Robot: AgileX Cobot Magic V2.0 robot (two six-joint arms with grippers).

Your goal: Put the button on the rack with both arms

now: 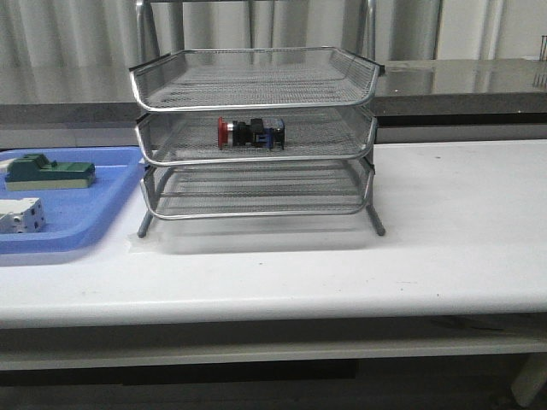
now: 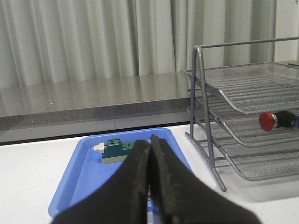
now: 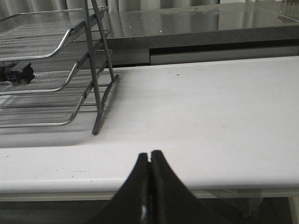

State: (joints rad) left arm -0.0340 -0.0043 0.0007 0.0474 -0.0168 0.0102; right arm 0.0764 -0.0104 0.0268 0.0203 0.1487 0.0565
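Note:
The button (image 1: 249,133), with a red cap, black and silver body and blue end, lies on its side in the middle tray of the silver wire rack (image 1: 256,81). Its red cap shows in the left wrist view (image 2: 268,121) and its dark end in the right wrist view (image 3: 16,73). My left gripper (image 2: 150,140) is shut and empty, back from the table in front of the blue tray. My right gripper (image 3: 150,154) is shut and empty, off the table's front edge, right of the rack (image 3: 70,37). Neither arm shows in the front view.
A flat blue plastic tray (image 1: 111,218) sits left of the rack and holds a green block (image 1: 47,171) and a white boxy part (image 1: 19,215). The green block also shows in the left wrist view (image 2: 117,150). A grey counter ledge runs behind the white table.

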